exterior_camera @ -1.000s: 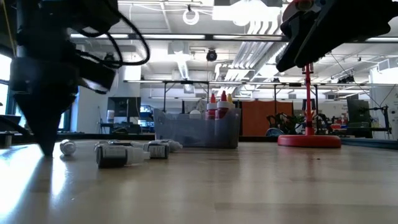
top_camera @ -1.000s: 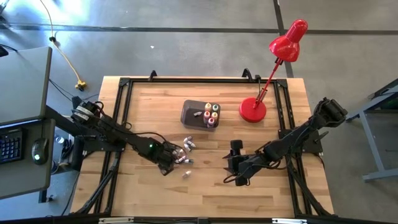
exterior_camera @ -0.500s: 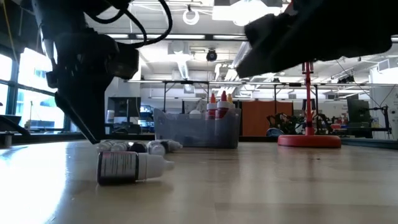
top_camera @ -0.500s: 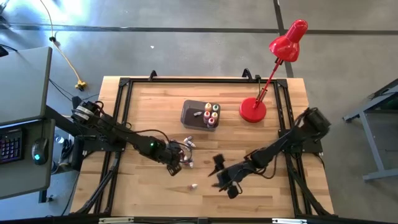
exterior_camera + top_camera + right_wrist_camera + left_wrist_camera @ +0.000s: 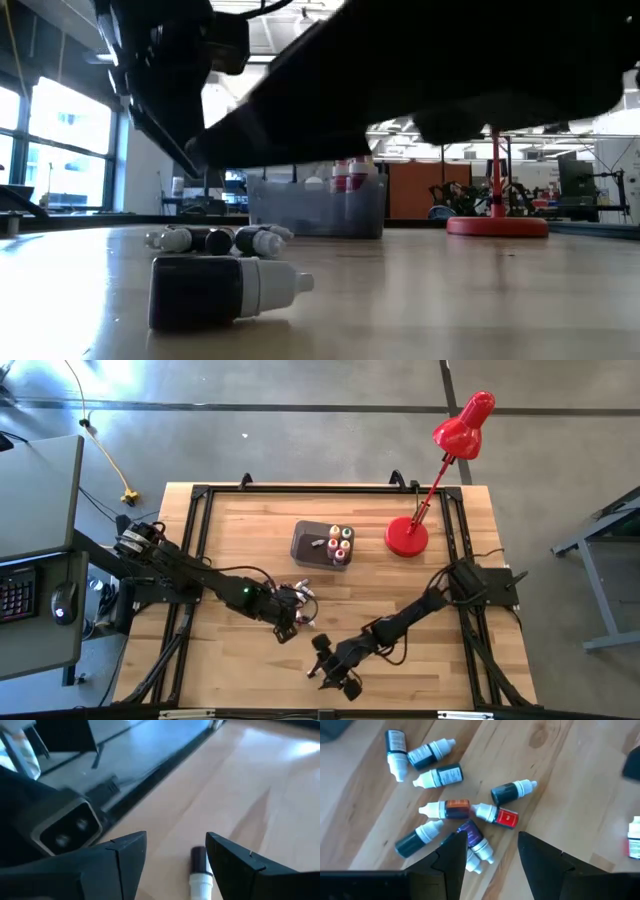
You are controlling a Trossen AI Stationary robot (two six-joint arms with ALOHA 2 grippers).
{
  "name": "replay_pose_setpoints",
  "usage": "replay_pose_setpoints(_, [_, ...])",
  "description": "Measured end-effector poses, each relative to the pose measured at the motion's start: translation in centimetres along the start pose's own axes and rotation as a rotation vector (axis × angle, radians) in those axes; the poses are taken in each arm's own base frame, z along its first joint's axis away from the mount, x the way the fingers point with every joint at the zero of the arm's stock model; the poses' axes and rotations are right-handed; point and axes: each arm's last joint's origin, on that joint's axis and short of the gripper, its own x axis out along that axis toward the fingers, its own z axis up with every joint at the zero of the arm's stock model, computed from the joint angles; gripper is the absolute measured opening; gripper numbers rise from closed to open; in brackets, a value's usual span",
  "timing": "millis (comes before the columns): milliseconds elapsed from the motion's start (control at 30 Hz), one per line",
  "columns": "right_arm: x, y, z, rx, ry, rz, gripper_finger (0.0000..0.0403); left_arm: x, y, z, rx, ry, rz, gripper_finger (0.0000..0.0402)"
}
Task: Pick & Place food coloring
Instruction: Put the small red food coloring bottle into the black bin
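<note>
The right gripper (image 5: 333,672) hangs low over the near part of the tabletop (image 5: 420,585), its fingers spread apart and holding nothing. In its wrist view a lone food coloring bottle (image 5: 200,870) lies flat on the wood just ahead, framed between the two fingers, with its white nozzle end toward the camera and its dark body pointing away. So its long axis runs roughly along the line of reach, and a grasp across the slim body looks the likely next step.

The left gripper (image 5: 287,623) hovers nearer the middle of the tabletop, its fingers also parted and empty, above a loose cluster of bottles (image 5: 457,810) lying on their sides at mixed angles, some touching. One purple-labelled bottle (image 5: 471,836) lies closest to its fingertips.

More bottles stand upright in the dark bin (image 5: 308,546) farther back, beside the red lamp (image 5: 407,536). For the lone bottle, the right arm is plainly nearer.
</note>
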Motion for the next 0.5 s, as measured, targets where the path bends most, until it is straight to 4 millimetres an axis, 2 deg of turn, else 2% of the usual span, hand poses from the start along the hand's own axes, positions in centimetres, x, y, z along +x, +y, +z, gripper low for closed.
replay_pose_setpoints(267, [2.2, -0.3, -1.6, -0.018, 0.051, -0.05, 0.0199, -1.2, -0.8, 1.2, 0.014, -0.032, -0.017, 0.0172])
replay_pose_setpoints(367, [2.2, -0.4, -2.0, -0.041, 0.087, -0.113, 0.0199, -1.9, -1.4, 2.0, 0.042, -0.062, -0.043, 0.0172])
replay_pose_setpoints(500, [2.1, -0.5, -2.5, -0.053, 0.113, -0.11, 0.0192, -3.0, -2.2, 3.1, 0.085, -0.101, -0.073, 0.0172])
